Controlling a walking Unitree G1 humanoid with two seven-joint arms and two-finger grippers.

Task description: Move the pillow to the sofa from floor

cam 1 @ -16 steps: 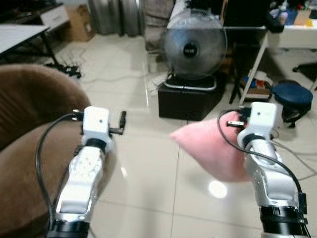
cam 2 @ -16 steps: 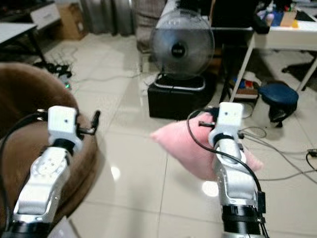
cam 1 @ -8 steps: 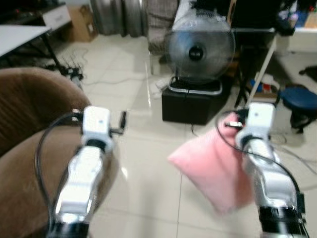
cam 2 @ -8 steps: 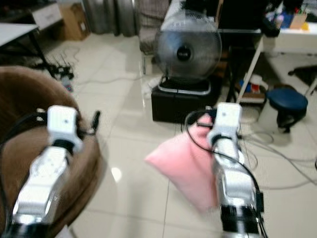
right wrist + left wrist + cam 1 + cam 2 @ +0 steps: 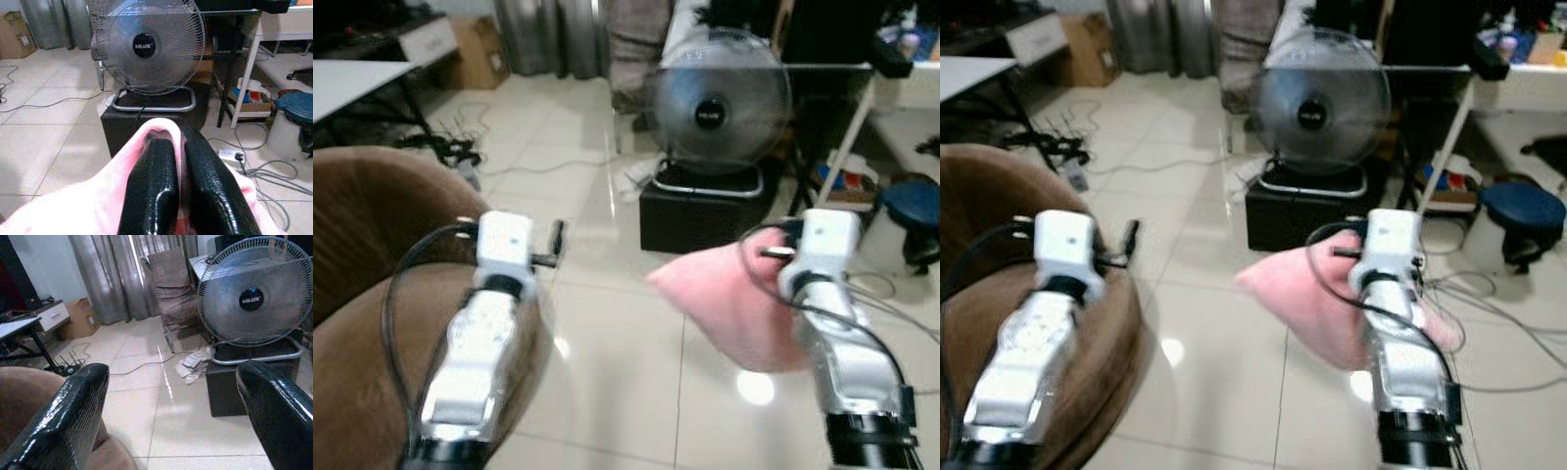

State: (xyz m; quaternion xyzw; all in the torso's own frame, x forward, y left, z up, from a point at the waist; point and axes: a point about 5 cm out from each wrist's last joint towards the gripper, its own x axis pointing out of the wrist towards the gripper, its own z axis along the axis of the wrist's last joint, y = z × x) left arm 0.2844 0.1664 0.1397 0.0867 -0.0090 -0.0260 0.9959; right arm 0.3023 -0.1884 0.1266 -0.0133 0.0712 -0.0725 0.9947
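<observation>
A pink pillow [image 5: 734, 304] hangs in the air over the tiled floor, held by my right gripper [image 5: 178, 191], whose two black fingers are shut on a fold of its cover. The brown sofa [image 5: 362, 235] bulges at the left, under my left arm. My left gripper [image 5: 171, 416] is held out above the sofa's edge, open, with nothing between its fingers [image 5: 73, 416].
A standing fan [image 5: 722, 98] sits on a black box [image 5: 700, 211] straight ahead. A white table leg [image 5: 847, 137], a blue stool [image 5: 913, 201] and loose cables [image 5: 901, 304] lie to the right. A cardboard box [image 5: 475, 54] and a grey table [image 5: 352, 78] stand at the back left.
The camera has shifted and the whole scene has slid. The pillow swung down and back up while staying in my right gripper. The left gripper kept its pose.
</observation>
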